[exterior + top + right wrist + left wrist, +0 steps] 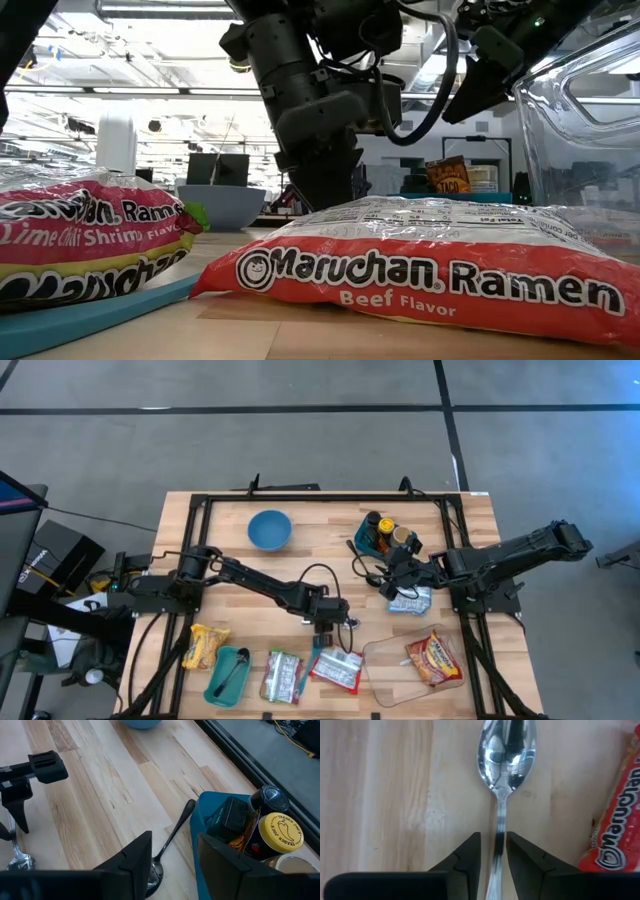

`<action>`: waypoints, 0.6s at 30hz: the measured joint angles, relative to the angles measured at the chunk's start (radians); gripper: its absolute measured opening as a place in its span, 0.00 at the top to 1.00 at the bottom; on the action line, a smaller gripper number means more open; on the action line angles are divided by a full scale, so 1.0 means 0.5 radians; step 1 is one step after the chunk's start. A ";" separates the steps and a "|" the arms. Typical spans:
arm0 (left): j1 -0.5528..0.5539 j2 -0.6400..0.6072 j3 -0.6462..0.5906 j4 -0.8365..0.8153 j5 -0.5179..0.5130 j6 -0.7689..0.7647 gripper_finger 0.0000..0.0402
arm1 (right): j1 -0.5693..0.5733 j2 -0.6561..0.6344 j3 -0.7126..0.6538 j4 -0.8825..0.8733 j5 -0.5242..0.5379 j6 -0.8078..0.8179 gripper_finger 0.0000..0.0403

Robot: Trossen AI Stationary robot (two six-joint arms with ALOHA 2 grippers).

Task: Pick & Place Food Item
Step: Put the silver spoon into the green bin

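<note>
Left gripper closing on a spoon handle lying on the table, per its wrist view; overhead, the arm hides the spoon. Right gripper hovers released beside the condiment bin.

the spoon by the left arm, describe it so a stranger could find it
Start at the wooden table and follow the left arm to its gripper near the middle. The shiny silver spoon lies flat there, handle between the jaws, beside the red beef ramen packet; it is bare metal.
</note>
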 joint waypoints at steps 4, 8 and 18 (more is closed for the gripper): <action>0.000 0.000 0.000 0.002 -0.022 0.000 0.80 | -0.001 0.000 0.000 0.000 0.000 0.000 0.63; 0.000 0.000 -0.001 0.003 -0.087 0.000 0.82 | -0.001 0.000 0.000 0.000 0.000 0.000 0.63; 0.000 0.000 -0.001 0.003 -0.093 0.000 0.92 | -0.001 0.000 0.000 -0.002 0.000 0.000 0.63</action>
